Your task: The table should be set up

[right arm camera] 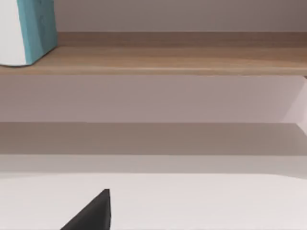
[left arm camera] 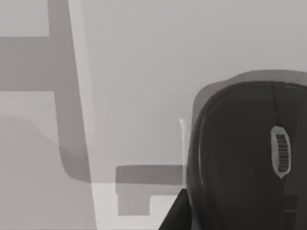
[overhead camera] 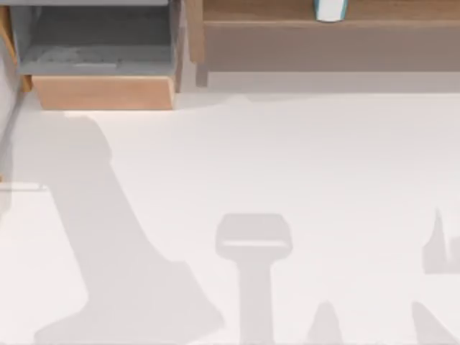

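- The top view takes in the white bench (overhead camera: 287, 158) as a whole: it spreads across nearly the full frame, crossed only by grey shadows.
- At the bench's far left corner stands one wooden-fronted box (overhead camera: 104, 92), pulled open so that its grey inside shows.
- Along the far right runs one long light-brown wooden shelf (overhead camera: 323, 29), and on it sits one teal-and-white container (overhead camera: 330, 8), cut off by the frame's edge.
- The left wrist view adds one black computer mouse (left arm camera: 240, 158) with a ribbed scroll wheel (left arm camera: 280, 151), its shadow falling on the white surface around it.
- A dark tip of the left fingers (left arm camera: 175, 218) shows just beside the mouse's edge — whether it touches the mouse, and whether these fingers are released or clenched, I cannot tell.
- The right wrist view shows the shelf from the side, with the teal-and-white container upright on its top board and a shaded recess below.
- One black tip of the right fingers (right arm camera: 93, 215) hangs over bare bench, the shelf well beyond it — released or clenched, I cannot tell.
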`<action>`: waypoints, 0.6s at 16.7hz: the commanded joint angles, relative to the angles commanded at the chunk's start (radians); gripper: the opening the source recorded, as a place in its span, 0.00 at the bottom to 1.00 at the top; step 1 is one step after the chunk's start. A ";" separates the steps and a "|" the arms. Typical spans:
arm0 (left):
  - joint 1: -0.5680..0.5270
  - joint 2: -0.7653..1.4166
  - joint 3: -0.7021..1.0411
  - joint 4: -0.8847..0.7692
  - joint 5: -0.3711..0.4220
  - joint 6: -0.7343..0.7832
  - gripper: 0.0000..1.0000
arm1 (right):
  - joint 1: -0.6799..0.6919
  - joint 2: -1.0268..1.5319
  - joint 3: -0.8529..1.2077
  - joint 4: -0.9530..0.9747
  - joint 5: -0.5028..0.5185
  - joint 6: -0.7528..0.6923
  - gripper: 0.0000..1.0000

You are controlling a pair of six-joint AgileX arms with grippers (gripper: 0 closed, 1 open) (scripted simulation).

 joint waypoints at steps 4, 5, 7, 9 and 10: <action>0.010 -0.081 -0.038 -0.017 0.008 -0.005 0.00 | 0.000 0.000 0.000 0.000 0.000 0.000 1.00; 0.012 -0.110 -0.058 -0.017 0.011 -0.006 0.00 | 0.000 0.000 0.000 0.000 0.000 0.000 1.00; 0.015 -0.183 -0.104 -0.003 0.015 -0.007 0.00 | 0.000 0.000 0.000 0.000 0.000 0.000 1.00; 0.017 -0.269 -0.154 0.022 0.018 -0.005 0.00 | 0.000 0.000 0.000 0.000 0.000 0.000 1.00; 0.019 -0.315 -0.183 0.038 0.019 -0.004 0.00 | 0.000 0.000 0.000 0.000 0.000 0.000 1.00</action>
